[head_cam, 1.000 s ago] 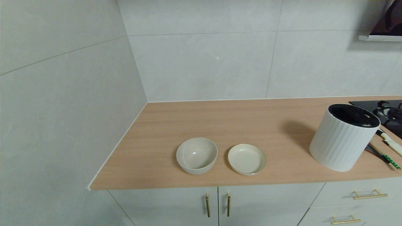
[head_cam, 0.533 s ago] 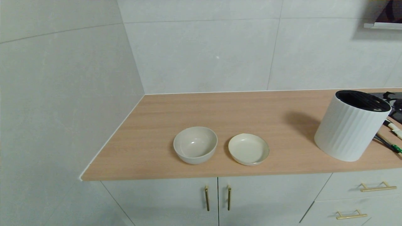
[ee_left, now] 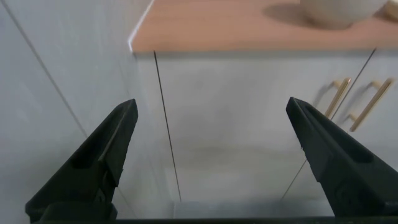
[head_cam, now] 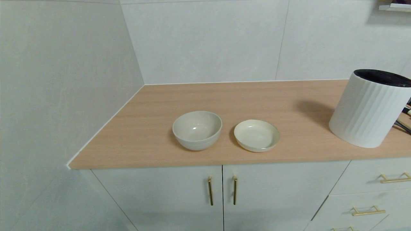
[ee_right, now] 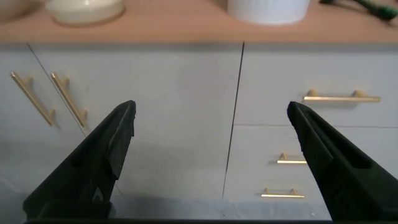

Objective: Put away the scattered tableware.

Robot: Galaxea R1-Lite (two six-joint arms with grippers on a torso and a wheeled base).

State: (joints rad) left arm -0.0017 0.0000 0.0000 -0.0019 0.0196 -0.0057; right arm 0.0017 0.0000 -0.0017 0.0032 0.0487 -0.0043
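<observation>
A pale grey-beige bowl (head_cam: 197, 130) with a glossy inside and faint rings round its outer wall was seen upright on the wooden countertop (head_cam: 224, 96), near the front edge. Just beside it on its right, apart from it, a cream shallow dish (head_cam: 256, 135) with a low raised rim was set. Well apart to the right, a white ribbed utensil holder (head_cam: 369, 110) with a black top insert was stood, and its right side was cut off by the head view's edge. Behind it only the ends of some utensils (head_cam: 405, 125) could be made out; their kind could not be told.

The left gripper (ee_left: 210, 107) was held low before the cabinet doors (ee_left: 249, 124), below the countertop's left corner, with its black fingers spread wide and nothing between them. Only the underside of the bowl was caught in that wrist view. The right gripper (ee_right: 210, 107) was likewise held spread and empty in front of the cabinet, where brass drawer handles (ee_right: 342, 96) were shown. In that view the dish, the holder and a green-tipped utensil (ee_right: 367, 5) were cropped to slivers.
</observation>
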